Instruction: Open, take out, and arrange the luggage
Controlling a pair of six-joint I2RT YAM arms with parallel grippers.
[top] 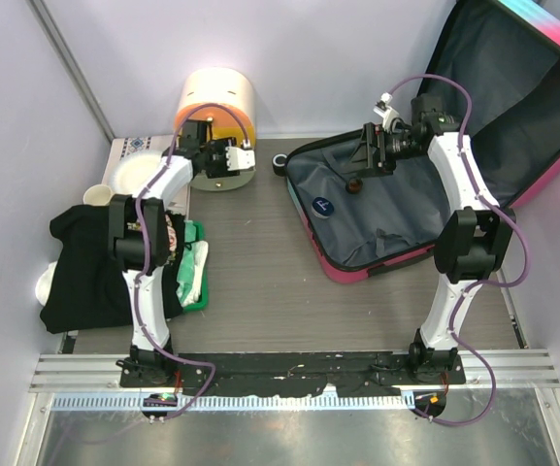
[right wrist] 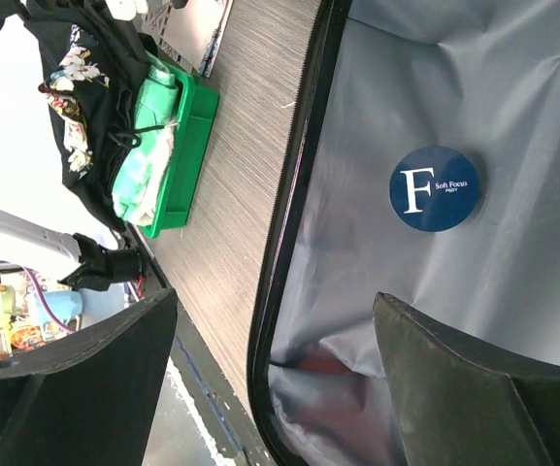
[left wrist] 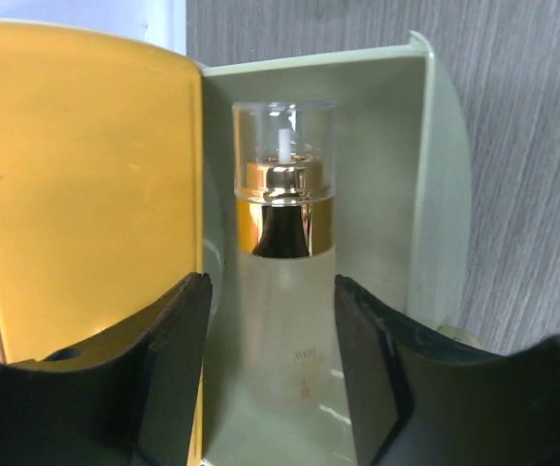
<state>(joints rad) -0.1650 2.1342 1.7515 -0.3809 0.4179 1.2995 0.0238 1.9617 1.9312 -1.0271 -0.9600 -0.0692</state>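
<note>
Currently the luggage [top: 396, 209] sits open on the right half of the table [top: 250, 262], base flat, lid [top: 512, 87] tipped back against the right-hand wall. I see grey lining facing up, pink shell edge along the near side.

My right end effector [top: 365, 155] hangs over the rear left part of the base. On the wrist cam its jaws are wide with nothing between them; the zip edge and bare lining are below. A round blue disc [right wrist: 436, 188] with a white "F" lies on the lining just beside it, not touched.

My left end effector [top: 229, 155] is at the round cream-and-orange drawer box [top: 216, 97] at the back of the table, well apart from the luggage. The jaws are part open and straddle a frosted bottle [left wrist: 284, 243] with a gold collar and clear cap, lying in a pale compartment. There's a gap on one side; the other finger is at the bottle's edge, and I can't tell if it touches.

A green tray [top: 194, 282] sits far left, half under a black garment [top: 85, 272].
</note>
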